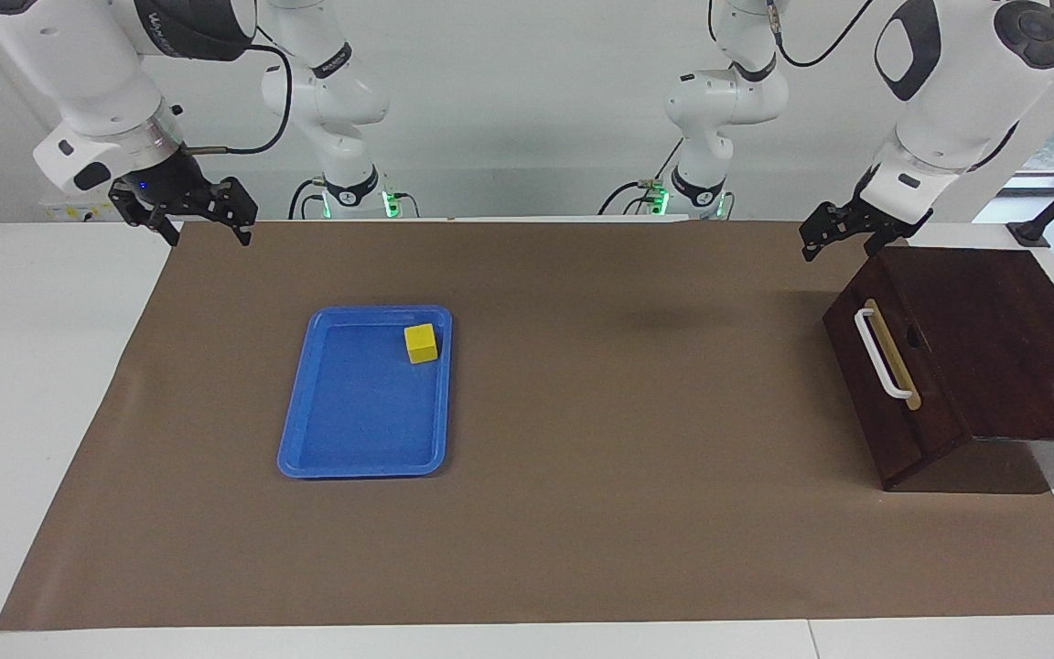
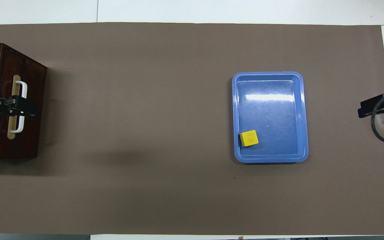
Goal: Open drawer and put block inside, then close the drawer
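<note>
— Watching the left gripper (image 1: 843, 240): it's hanging above the closed drawer (image 1: 902, 366), over the white handle (image 1: 882, 354), fingers parted and holding nothing, I think.

— And the block (image 1: 421, 343)?

— I'm seeing it sitting in the blue tray (image 1: 344, 458), in the corner nearest the robots and toward the drawer. Right gripper (image 1: 207, 224) is waiting spread wide, empty, over the brown mat's (image 1: 582, 513) edge.
</note>
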Motion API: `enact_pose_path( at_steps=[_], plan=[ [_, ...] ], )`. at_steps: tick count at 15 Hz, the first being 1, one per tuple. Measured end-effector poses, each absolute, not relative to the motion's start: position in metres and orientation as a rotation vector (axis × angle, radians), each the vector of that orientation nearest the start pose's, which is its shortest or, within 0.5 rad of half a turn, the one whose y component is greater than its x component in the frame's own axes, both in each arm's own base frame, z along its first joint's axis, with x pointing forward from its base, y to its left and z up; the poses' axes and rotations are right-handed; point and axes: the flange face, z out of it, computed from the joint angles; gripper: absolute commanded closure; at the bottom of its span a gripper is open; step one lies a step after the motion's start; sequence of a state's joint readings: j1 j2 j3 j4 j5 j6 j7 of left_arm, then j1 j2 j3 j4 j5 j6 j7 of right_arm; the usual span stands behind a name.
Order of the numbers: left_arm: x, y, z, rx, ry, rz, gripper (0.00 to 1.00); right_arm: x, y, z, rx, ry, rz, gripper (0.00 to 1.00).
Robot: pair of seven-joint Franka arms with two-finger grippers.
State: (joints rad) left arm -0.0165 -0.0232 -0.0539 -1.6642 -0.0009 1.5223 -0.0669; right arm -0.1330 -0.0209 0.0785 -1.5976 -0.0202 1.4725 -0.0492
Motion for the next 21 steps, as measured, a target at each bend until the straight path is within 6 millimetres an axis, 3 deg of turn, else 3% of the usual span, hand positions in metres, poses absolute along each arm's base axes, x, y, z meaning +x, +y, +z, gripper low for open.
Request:
enact_pose_path(
  at_steps=[14, 17, 21],
  plan=[
    [0.537, -0.038, 0.589, -3.128, 0.005, 0.185, 0.0, 0.536, -0.03, 0.613, -3.152, 0.047, 0.173, 0.0],
    [0.537, -0.038, 0.59, -3.128, 0.005, 0.185, 0.0, 0.532, -0.028, 0.596, -3.053, 0.305, 0.232, 0.0],
    [0.537, -0.038, 0.59, -3.128, 0.005, 0.185, 0.0, 0.512, -0.026, 0.545, -2.789, 0.802, 0.362, 0.0]
  ],
)
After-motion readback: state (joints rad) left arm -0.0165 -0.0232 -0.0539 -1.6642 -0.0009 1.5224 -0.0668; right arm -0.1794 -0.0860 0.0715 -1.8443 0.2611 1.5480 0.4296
